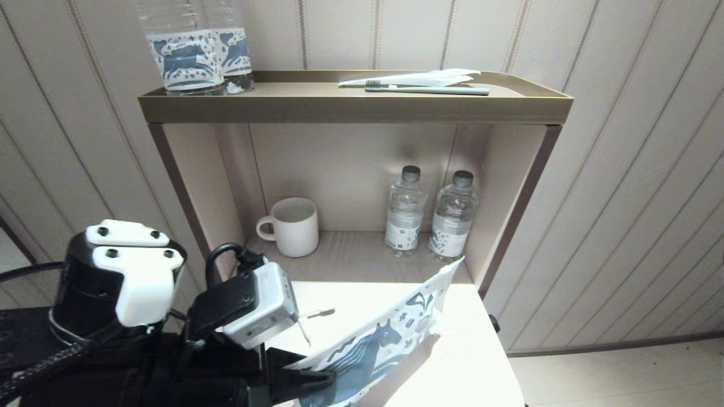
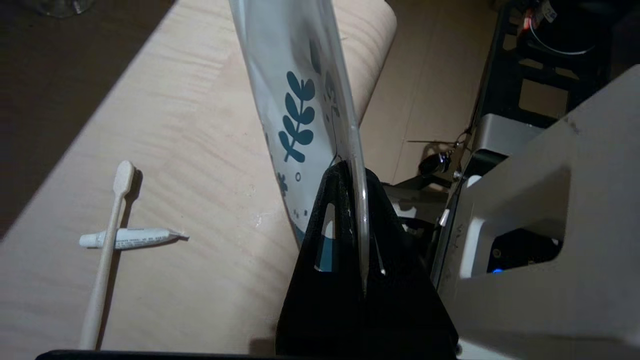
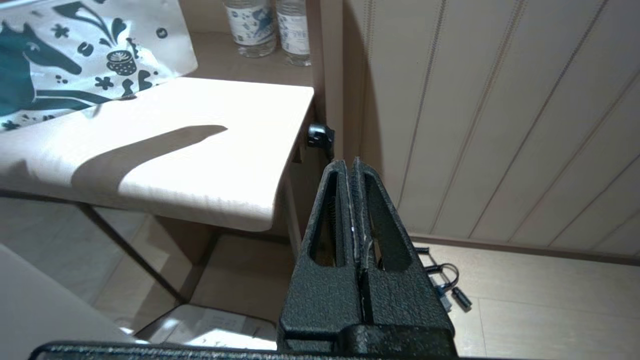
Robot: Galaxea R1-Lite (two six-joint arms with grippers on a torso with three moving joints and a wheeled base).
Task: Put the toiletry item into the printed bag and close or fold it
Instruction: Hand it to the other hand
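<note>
Above the table (image 1: 481,350), left claw (image 2: 356,172) clamped on the printed bag (image 1: 390,339); right claw (image 3: 353,167) pinched empty.

The left arm (image 1: 121,277) has a round black body with two white plastic covers on top, each with small black screws. Behind the fingers sits a grey wrist camera (image 1: 263,308) on a black bracket, and a black cable (image 1: 223,254) loops over it. A braided black hose runs at the lower edge. The left gripper (image 2: 357,180) and the right gripper (image 3: 354,170) have black, rough-textured triangular fingers with long slots.
</note>
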